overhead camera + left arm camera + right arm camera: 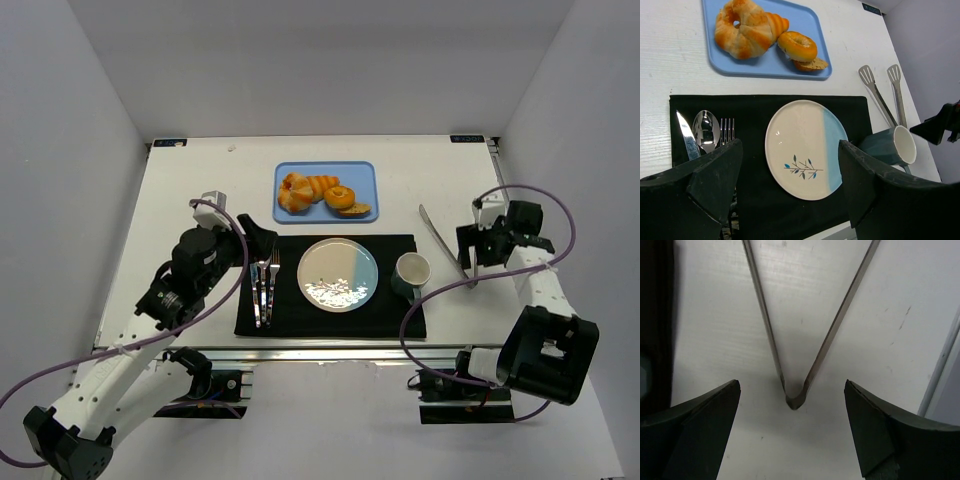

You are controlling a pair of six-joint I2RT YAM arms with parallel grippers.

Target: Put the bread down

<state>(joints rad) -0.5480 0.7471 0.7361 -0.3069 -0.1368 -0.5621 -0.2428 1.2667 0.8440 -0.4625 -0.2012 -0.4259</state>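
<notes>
Left claw (790, 150) and right claw (791, 386) wide open, empty

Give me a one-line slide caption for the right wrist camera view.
Open right gripper poised above the hinged end of V-shaped metal tongs lying on the white table.

A blue tray (362, 175) sits upper centre of the frame on a white table (200, 180), holding croissants (300, 192) at its left, the ring-shaped bread (340, 196) beside them and a brown slice (357, 210) at lower right. Below it a black mat (390, 310) carries cutlery (264, 285), a plate (355, 262) and a mug (411, 272). Tongs (440, 238) lie right of the mat, the right gripper (468, 255) by their lower end; the left gripper (265, 238) is at the mat's upper left corner
</notes>
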